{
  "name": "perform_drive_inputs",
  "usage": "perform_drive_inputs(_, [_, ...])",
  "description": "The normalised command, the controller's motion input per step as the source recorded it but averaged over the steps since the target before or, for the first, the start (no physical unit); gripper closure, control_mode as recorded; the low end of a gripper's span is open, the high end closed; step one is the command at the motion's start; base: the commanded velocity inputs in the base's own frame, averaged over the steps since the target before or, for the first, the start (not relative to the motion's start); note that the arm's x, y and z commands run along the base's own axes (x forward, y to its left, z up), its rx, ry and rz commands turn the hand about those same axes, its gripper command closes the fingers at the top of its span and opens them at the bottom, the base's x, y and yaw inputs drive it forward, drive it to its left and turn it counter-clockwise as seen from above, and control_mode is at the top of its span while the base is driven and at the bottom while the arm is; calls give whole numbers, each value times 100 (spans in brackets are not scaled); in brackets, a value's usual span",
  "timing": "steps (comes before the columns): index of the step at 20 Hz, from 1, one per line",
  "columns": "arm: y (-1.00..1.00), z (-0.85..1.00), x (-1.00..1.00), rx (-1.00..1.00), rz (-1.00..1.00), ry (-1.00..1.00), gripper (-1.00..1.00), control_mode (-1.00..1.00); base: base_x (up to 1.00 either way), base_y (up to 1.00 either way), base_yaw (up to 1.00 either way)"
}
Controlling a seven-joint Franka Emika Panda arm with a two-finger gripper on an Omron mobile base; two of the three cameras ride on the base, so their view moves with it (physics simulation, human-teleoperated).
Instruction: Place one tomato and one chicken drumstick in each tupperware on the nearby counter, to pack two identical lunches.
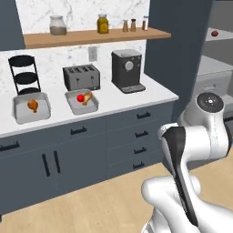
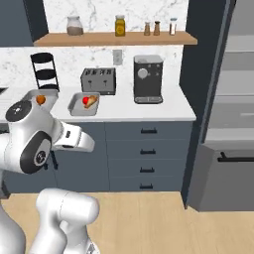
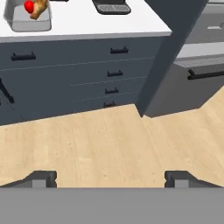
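Two tupperware trays sit on the white counter [image 1: 150, 93]. The left tupperware [image 1: 27, 116] holds one chicken drumstick [image 1: 32, 105]. In the right tupperware [image 1: 84, 108] a red tomato [image 1: 80, 98] lies beside a second drumstick [image 1: 87, 97]. The hand view shows that right tupperware [image 3: 26, 24] at its top left, with the tomato [image 3: 29, 6] and drumstick [image 3: 39, 8] inside. My gripper [image 3: 110, 179] is open over the wooden floor, far from the counter, with nothing between its fingertips [image 3: 41, 178]. A small red round thing [image 1: 215, 33] lies on a pale grey shelf at the far right.
Behind the trays stand a dark toaster [image 1: 82, 77], a coffee machine [image 1: 127, 70] and a black tiered stand [image 1: 25, 75]. A wooden shelf [image 1: 91, 36] with jars hangs above. Dark drawers [image 3: 109, 65] front the counter, and a dark panel [image 3: 162, 57] ends it.
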Motion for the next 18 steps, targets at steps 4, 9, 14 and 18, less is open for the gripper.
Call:
perform_drive_inputs(4, [0, 0, 0, 0, 0, 0, -100, 100, -2, -100, -6])
perform_drive_inputs(9, [0, 0, 0, 0, 0, 0, -100, 100, 33, -100, -1])
perform_drive_inputs(14, [0, 0, 0, 0, 0, 0, -100, 100, 50, -100, -1])
perform_drive_inputs(18, [0, 0, 0, 0, 0, 0, -100, 100, 56, -100, -2])
